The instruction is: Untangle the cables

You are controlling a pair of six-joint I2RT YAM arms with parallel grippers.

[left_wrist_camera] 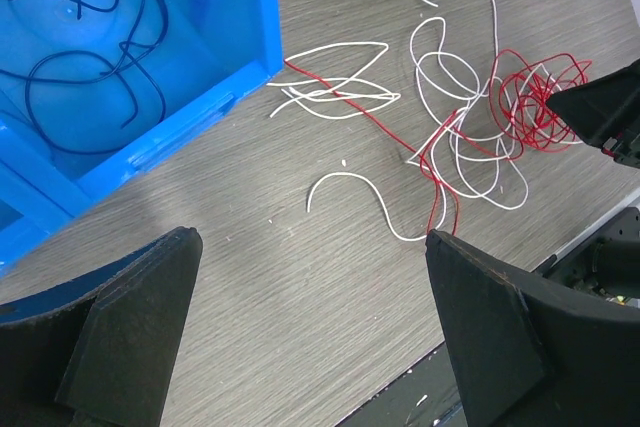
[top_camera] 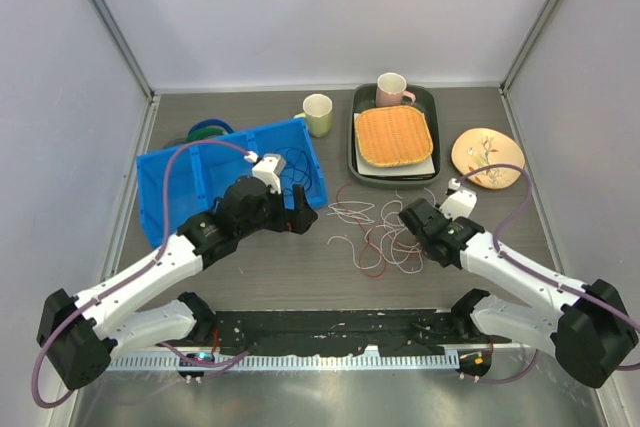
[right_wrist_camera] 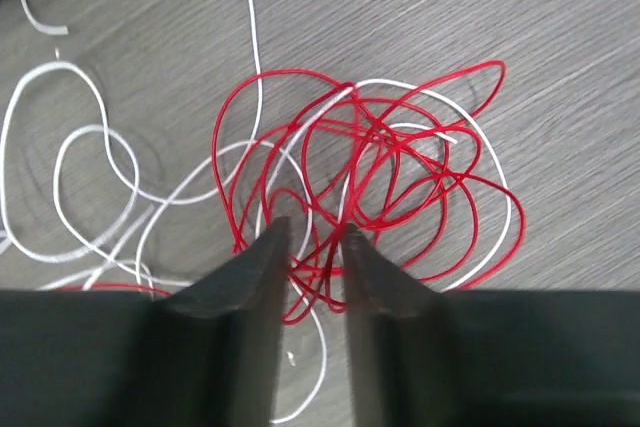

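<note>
Left gripper [left_wrist_camera: 310, 239] hangs wide open beside the blue bin [left_wrist_camera: 200, 67] holding a dark blue cable [left_wrist_camera: 80, 55]. White cables [left_wrist_camera: 340, 176] and red cables [right_wrist_camera: 370, 147] lie tangled on the table [left_wrist_camera: 250, 327]. Right gripper [right_wrist_camera: 315, 232], nearly closed, straddles red strands; whether it pinches them is unclear.

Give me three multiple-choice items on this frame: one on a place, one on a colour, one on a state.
1. Where is the dark blue cable? A) in the blue bin B) on the table C) in the right gripper
2. What colour is the tangle at the right gripper's fingertips? A) white B) red C) green
3. How is the left gripper? A) shut on the tangle B) shut on the bin's rim C) open, empty
Key: 1 A, it loops on the bin's floor; 2 B, red strands run between the fingers; 3 C, its fingers spread wide above the table.
</note>
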